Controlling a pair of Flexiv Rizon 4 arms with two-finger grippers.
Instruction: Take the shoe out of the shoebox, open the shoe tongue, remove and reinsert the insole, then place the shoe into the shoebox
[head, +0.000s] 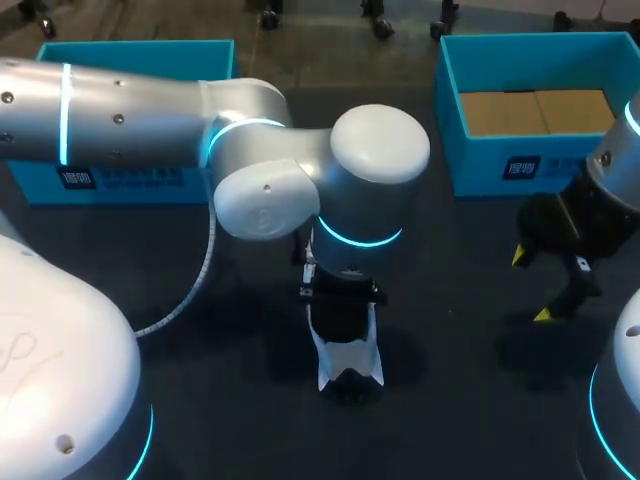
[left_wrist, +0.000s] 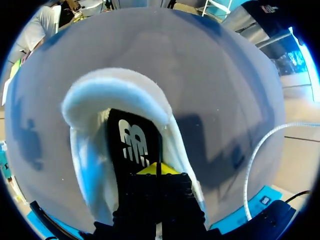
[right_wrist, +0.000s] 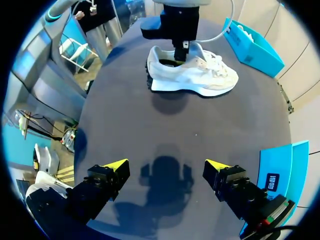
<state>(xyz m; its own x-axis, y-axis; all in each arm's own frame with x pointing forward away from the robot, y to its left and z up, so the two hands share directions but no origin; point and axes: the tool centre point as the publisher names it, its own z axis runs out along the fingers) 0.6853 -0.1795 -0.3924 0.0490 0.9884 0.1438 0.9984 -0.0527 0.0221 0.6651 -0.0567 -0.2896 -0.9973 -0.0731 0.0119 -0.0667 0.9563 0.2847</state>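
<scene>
Dark matte table (head: 470, 380) carries two bright blue boxes at the far edge. The left box (head: 130, 60) is partly behind the left arm. The right box (head: 540, 45) has an open top and a flat brown cardboard floor.

One white shoe (right_wrist: 192, 75) stands upright on its sole near the table's middle, well apart from both boxes, with bare surface all round it. It has a soft fabric upper, laces and a thick padded collar (left_wrist: 115, 90) curving round the heel opening. A flat black insole (left_wrist: 132, 140) with a white mark lies inside.

Left gripper (left_wrist: 157, 172) points straight down into the heel opening. Its black fingers are pressed together with only a thin seam between them, and one yellow tip sits on the toe side of the insole's white mark. Whether the insole is pinched between them cannot be told. A white cable (head: 195, 290) loops from that arm over the table.

Right gripper (right_wrist: 165, 167) hangs above bare table on the right, near the right box and well clear of the shoe. Its fingers are spread wide and hold nothing, and its shadow lies on the surface beneath.
</scene>
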